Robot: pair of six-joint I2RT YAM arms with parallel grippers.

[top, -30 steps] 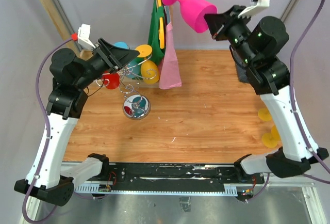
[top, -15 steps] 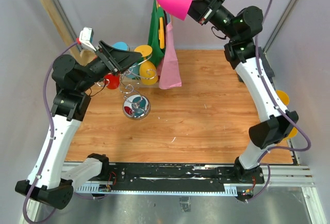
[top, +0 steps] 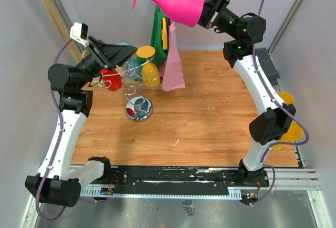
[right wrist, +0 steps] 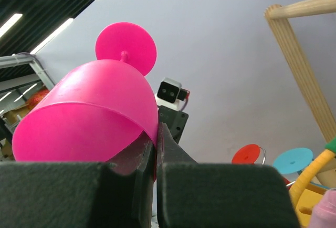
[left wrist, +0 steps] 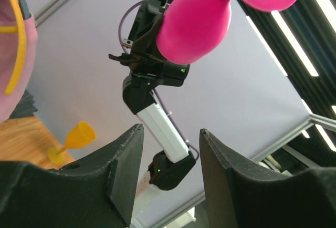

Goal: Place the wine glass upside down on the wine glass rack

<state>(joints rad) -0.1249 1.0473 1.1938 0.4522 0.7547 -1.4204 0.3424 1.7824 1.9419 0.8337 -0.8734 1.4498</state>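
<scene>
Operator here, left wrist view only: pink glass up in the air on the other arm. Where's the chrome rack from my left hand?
Observer: Close below your open left hand; the wine glass rack stands on the table's left part.
Operator: How's the glass gripped?
Observer: The right hand pinches the wine glass by its rim, one finger inside the bowl; it lies sideways, foot pointing left.
Operator: Hooks taken?
Observer: A red glass and a yellow glass hang at its hooks.

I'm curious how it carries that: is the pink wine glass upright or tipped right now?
Tipped: the pink wine glass sticks out sideways from the right tool, which pinches its rim.
</scene>
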